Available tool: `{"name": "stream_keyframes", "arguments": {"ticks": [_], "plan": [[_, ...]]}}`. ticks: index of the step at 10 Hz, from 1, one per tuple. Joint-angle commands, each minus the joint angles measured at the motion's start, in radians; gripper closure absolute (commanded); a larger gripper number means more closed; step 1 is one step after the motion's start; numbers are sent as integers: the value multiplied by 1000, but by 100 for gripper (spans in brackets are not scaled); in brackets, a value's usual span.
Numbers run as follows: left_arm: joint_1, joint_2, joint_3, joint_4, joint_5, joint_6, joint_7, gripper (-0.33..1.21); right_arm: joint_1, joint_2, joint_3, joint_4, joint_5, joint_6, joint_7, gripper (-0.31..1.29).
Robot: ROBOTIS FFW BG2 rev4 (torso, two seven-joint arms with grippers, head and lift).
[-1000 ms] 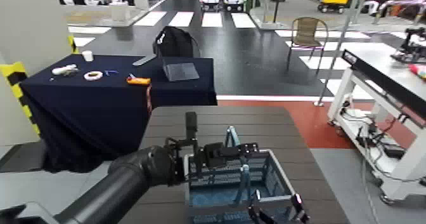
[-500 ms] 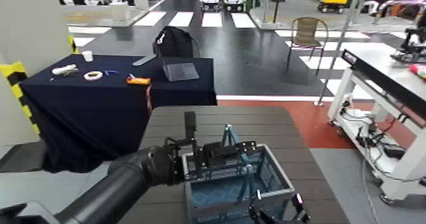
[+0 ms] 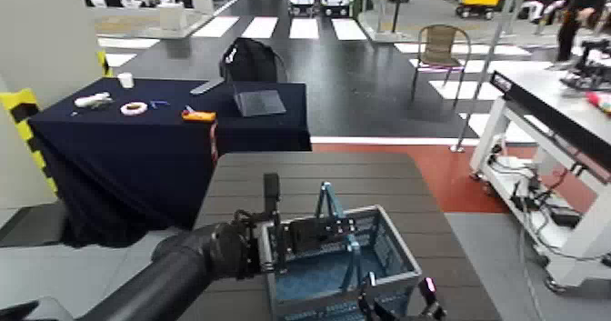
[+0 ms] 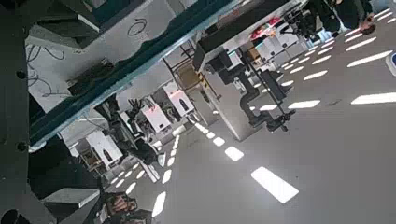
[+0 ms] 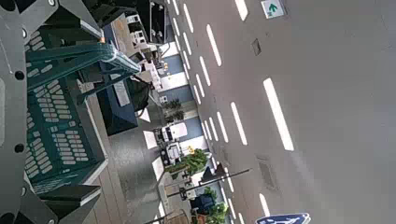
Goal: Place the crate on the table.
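Blue-grey perforated plastic crate [image 3: 341, 261] with grey rim and teal swing handle [image 3: 329, 206] sits at 6 o'clock over the near end of the dark brown slatted table [image 3: 309, 175]; can't tell if its base is down or just above the top.

Left gripper [image 3: 305, 234] is at the crate's raised handle, reaching in over the left rim at 9 o'clock. Not clamped: the fingers are wide open, with the handle bar between them. Right gripper [image 3: 397, 299] is at 5 o'clock, by the crate's near right corner, jaw state not readable.

Handling guess:
- Empty, light and stiff; lattice walls may flex.
- Rim is the firm grip; the handle swings.

Table edges are close on the right and near sides. Open tabletop lies toward 12 o'clock.
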Motion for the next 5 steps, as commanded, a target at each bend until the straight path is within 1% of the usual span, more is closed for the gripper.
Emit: {"name": "stream_keyframes", "arguments": {"ticks": [1,3,4,5], "plan": [[17,8,44,-3,-55,3,4,7,2,-1,-1,-2,0,0,0,14],[38,19,129,-61,-168,31,18,7,3,-1,-3,-3,-2,0,0,14],[54,30,158,-92,-178,34,27,7,6,1,-4,-5,0,0,0,14],[81,47,204,-147,-219,48,67,7,8,1,-8,-5,-2,2,0,14]]}}
